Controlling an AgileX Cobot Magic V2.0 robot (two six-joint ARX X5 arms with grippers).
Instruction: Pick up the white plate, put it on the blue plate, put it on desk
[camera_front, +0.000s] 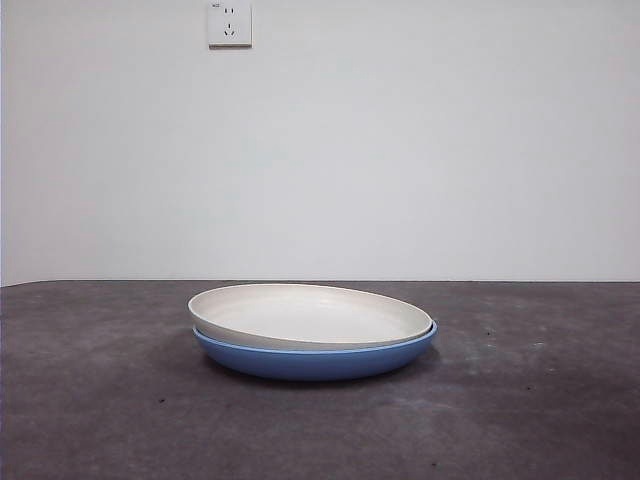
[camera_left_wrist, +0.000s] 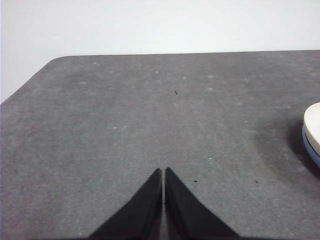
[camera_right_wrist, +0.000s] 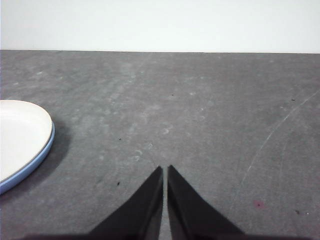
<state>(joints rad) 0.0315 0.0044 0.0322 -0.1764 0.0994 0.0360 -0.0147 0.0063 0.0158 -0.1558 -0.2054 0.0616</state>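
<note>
My left hand (camera_left_wrist: 163, 172) is low over the table (camera_left_wrist: 125, 140), and its two black jaws are pressed together, tip to tip. It holds nothing. My right hand (camera_right_wrist: 165, 170) is the same: low over the table, its two black jaws closed up tight with only a thin line between them, and nothing in it. Neither of my arms shows in the front view.

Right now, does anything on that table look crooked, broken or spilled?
Only slightly: the white plate sits a bit tilted and off-centre in the blue plate, its left rim raised higher. Nothing is spilled or visibly broken, though the desk looks scuffed.
</note>
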